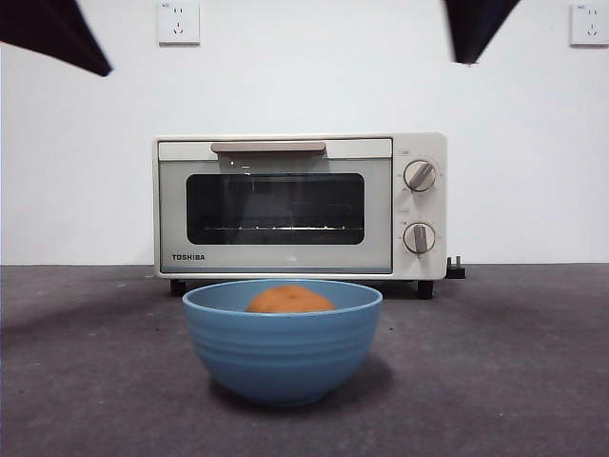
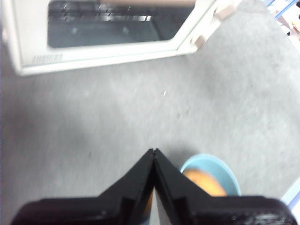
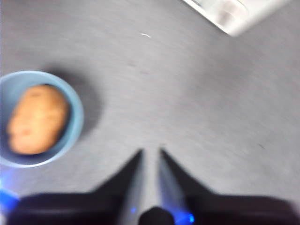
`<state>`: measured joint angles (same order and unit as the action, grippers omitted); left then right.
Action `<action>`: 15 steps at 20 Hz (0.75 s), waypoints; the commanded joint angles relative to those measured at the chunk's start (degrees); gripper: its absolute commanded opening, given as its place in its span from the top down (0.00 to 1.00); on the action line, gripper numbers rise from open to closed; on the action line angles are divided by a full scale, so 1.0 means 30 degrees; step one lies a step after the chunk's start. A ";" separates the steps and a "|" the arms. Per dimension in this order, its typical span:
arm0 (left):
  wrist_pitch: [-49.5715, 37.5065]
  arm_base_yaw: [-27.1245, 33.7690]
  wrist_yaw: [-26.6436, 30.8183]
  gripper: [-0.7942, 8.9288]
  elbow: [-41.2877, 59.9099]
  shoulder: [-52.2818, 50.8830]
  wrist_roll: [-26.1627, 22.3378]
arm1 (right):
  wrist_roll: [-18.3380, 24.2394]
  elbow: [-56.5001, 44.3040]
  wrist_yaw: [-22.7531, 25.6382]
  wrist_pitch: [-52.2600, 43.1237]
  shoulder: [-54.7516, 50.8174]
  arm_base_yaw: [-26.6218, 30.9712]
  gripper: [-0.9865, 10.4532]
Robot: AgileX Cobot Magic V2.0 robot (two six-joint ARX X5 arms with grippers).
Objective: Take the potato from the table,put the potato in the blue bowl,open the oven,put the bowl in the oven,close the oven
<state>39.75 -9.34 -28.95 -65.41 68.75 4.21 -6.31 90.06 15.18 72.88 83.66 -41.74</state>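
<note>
I see the potato point(image 3: 37, 119) lying inside the blue bowl point(image 1: 283, 345), on its side, so its long axis is level with the table point(image 1: 514, 381); in the right wrist view it is an oval, in the front view only its rounded top shows above the rim. Its skin is matte, orange-brown, with some darker spots. The bowl is deep and round, matte blue, with faint horizontal ridges around the side, and it stands on the dark grey mottled table just in front of the oven point(image 1: 300, 205). The oven is cream-white, its dark glass door is closed, with a beige bar handle on top of the door and two round knobs at the side. My left gripper point(image 2: 154, 151) hangs above the table near the bowl, its black jaws pressed together and holding nothing. My right gripper point(image 3: 151, 152) hangs beside the bowl, apart from it, the jaws only a narrow gap apart and empty.
</note>
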 commanded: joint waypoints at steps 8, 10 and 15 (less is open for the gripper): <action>-0.0015 -0.2229 -0.1384 0.92 -0.7818 0.7665 0.0204 | 0.2390 -0.0138 -0.1851 -0.0080 -0.1989 0.5909 0.92; 0.0022 -0.2506 -0.0903 0.92 -0.9493 0.8896 0.0568 | 0.3053 -0.0678 -0.3942 -0.0911 -0.2448 0.7905 0.92; 0.0146 -0.2630 -0.0809 0.92 -1.2356 1.1249 0.0743 | 0.3789 -0.5100 -0.6644 -0.3147 -0.3898 1.1570 0.92</action>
<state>40.21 -17.06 -31.40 -102.39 101.91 6.11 4.32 75.77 -4.56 63.51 71.83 -7.07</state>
